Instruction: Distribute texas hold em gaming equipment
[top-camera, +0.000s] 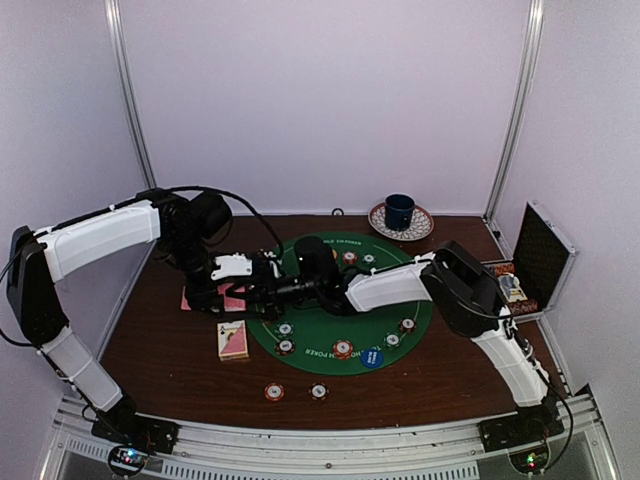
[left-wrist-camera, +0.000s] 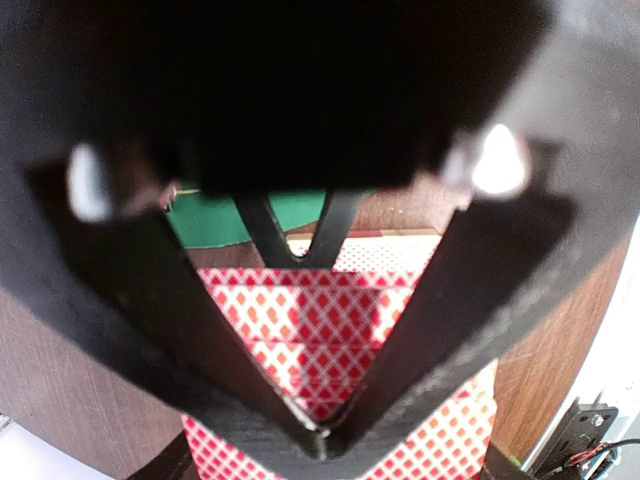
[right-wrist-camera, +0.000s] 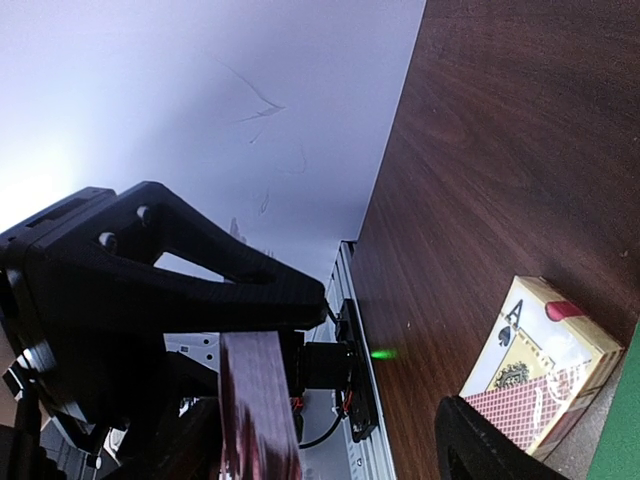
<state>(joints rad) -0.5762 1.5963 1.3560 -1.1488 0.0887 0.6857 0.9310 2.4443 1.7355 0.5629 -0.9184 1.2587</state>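
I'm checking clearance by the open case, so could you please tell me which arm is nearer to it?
Right. The right arm bends right beside the case, to its left; the left arm stands across the table, far to its left.

Ten loose chips (top-camera: 343, 349), one blue disc (top-camera: 372, 357), one card box (top-camera: 233, 340), one green mat (top-camera: 310, 352), one mug (top-camera: 400, 210), one saucer (top-camera: 422, 226), one case (top-camera: 545, 255), two arms (top-camera: 100, 235); spread cards (left-wrist-camera: 300, 320) too overlapped to count
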